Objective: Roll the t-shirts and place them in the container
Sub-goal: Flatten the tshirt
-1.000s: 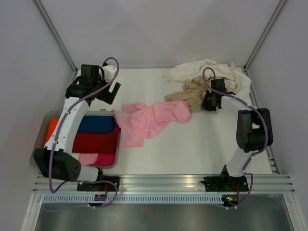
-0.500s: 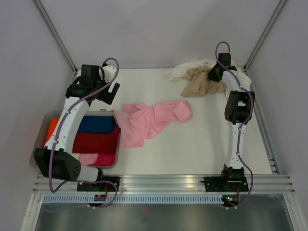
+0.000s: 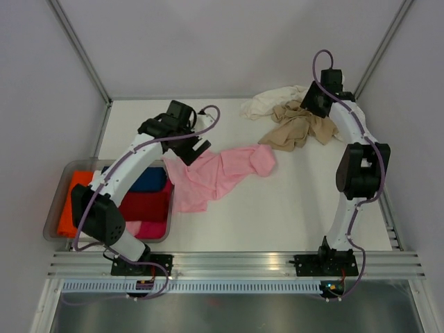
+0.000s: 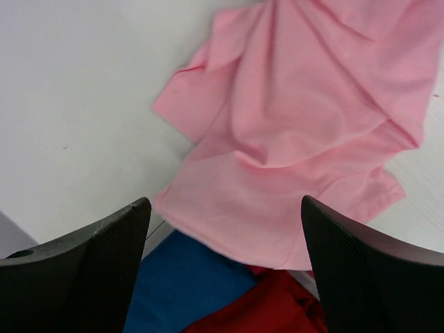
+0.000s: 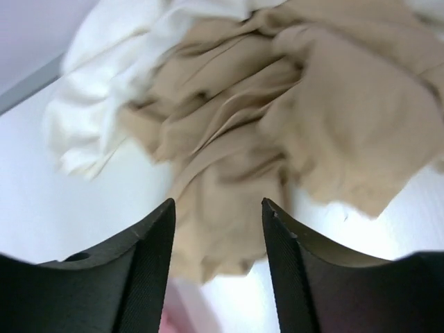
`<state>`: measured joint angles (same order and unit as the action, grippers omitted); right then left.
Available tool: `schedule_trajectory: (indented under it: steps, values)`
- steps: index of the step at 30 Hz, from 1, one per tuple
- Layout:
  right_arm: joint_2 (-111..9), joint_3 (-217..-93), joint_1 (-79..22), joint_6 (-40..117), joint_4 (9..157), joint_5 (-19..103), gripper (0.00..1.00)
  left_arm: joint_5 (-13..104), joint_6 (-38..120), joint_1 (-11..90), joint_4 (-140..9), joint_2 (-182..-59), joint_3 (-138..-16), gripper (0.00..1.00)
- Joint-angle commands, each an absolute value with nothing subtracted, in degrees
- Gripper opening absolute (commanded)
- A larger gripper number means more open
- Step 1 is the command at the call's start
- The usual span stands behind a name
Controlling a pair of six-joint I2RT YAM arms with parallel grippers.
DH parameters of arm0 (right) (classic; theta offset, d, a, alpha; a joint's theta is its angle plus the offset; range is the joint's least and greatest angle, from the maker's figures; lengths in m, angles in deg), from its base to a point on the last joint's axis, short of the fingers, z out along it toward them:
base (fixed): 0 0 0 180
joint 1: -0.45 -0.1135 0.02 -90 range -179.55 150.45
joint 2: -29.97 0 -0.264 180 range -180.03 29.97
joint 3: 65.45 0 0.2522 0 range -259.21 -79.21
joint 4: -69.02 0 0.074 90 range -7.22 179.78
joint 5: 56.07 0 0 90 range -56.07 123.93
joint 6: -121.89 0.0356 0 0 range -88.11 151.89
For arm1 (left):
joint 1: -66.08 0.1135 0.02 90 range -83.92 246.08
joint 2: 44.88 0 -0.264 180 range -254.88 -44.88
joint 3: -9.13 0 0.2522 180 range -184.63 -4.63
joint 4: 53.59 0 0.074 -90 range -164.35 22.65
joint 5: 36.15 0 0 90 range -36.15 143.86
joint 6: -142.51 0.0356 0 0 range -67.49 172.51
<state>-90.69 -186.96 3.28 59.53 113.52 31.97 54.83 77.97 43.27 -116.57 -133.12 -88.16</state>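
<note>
Shirts lie on the white table (image 3: 291, 208). The pink shirt (image 3: 222, 173) is spread out in a messy strip near the middle. Its left edge lies over the side of the grey tray (image 3: 54, 225). In the tray sit an orange cloth (image 3: 67, 208), a blue cloth (image 3: 149, 180) and a red cloth (image 3: 146, 206), side by side.

The tan shirt (image 3: 298, 128) is bunched up at the far right of the table. It touches the cream shirt (image 3: 267, 104), which is crumpled just behind it by the far edge. The tan shirt and the pink shirt are near each other, with a little bare table between them.

The left gripper (image 4: 223, 202) hangs over the left end of the pink shirt, close to the tray. Its two fingers are spread wide and hold nothing.

The right gripper (image 5: 217, 202) is over the tan shirt, near where it meets the cream shirt. Its fingers are apart too, with nothing between them. Its wrist picture is a bit blurry, so it is hard to say if the fingers touch the cloth.
</note>
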Motion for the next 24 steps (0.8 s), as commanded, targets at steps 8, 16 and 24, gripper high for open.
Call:
schedule_trajectory:
  steps: [8,16,24]
  values:
    - [-68.11,-156.05,-15.17,54.38,107.48,34.79,0.69,42.09,80.64,37.69,-123.60,-130.13,-88.13,0.94]
    - [-75.05,-151.47,-22.32,54.65,104.14,33.23,0.65,38.57,78.97,37.69,-124.83,-129.52,-86.11,0.94]
    - [-60.68,-146.80,-21.79,56.32,102.90,18.46,0.00,35.66,78.00,37.08,-124.75,-130.48,-83.83,0.92]
